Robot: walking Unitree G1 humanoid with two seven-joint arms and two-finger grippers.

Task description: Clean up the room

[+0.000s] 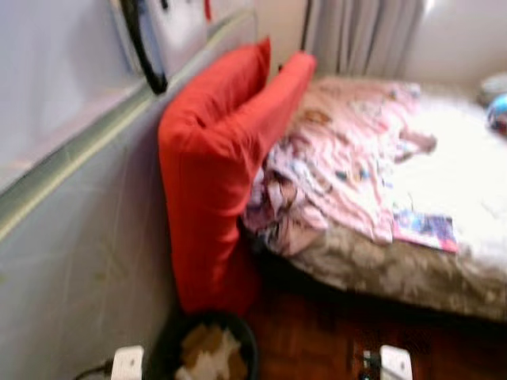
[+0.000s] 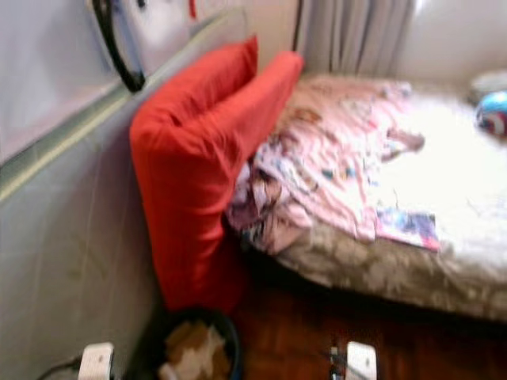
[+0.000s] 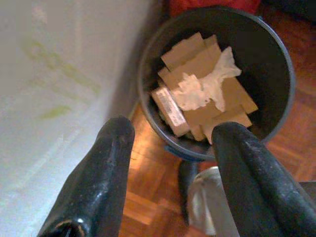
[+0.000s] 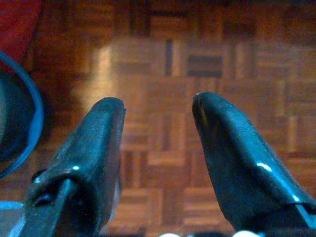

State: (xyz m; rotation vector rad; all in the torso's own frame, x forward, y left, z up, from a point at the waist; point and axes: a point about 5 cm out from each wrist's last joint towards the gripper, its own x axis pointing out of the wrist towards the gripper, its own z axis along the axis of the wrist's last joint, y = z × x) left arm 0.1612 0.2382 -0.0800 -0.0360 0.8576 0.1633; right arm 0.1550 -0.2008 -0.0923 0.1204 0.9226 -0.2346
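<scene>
Parquet: bin (image 3: 217, 79) beneath left pincer (image 3: 170, 136).

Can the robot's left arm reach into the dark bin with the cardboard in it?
Probably yes. The left gripper hangs open just above the bin, whose top is uncovered, with cardboard and crumpled paper lying loose inside. Nothing sits between them.

A pale grey wall (image 1: 71, 261) with a long green-grey strip (image 1: 87, 142) runs along the left side. A big red folded cushion (image 1: 214, 174) leans on it. Beside that is a bed (image 1: 444, 198) with a bright white cover and a brown flowery side (image 1: 380, 273). Grey curtains (image 1: 360, 36) hang at the far end. The floor is dark brown wood in small squares (image 4: 163, 64).
</scene>
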